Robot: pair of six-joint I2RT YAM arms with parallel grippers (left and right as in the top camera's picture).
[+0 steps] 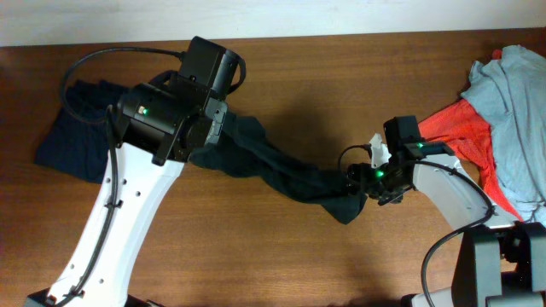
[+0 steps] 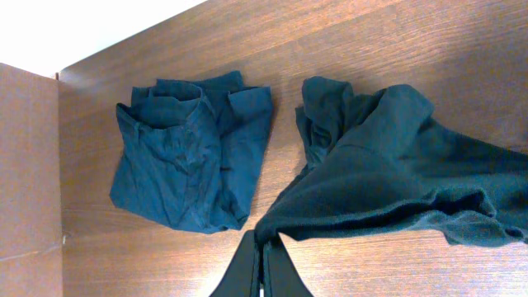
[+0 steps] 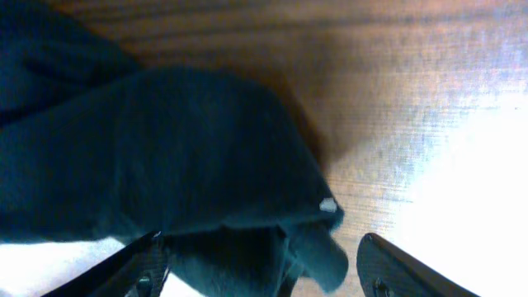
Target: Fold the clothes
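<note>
Worktop (image 1: 281,256): dark shirt (image 1: 281,170) runs across the middle as a bunched diagonal rope, not flat. Pile (image 1: 512,94) of grey and red clothes sits at the right edge. Navy piece (image 2: 181,157) lies already folded at far left, apart from the shirt.

Step, my read: spreading the shirt out before any fold.

Left pincer (image 2: 261,264) is pressed together, pinching a shirt edge. Right pincer (image 3: 262,241) is spread, with a shirt lobe between the fingers, unclamped.

Next move needs the right pincer on a single edge, not a wad, then both pulling apart to flatten.

Only overhead shows the pile and the shirt's full span. Left wrist shows the pinch. Right wrist alone shows a small white tag (image 3: 327,205).
</note>
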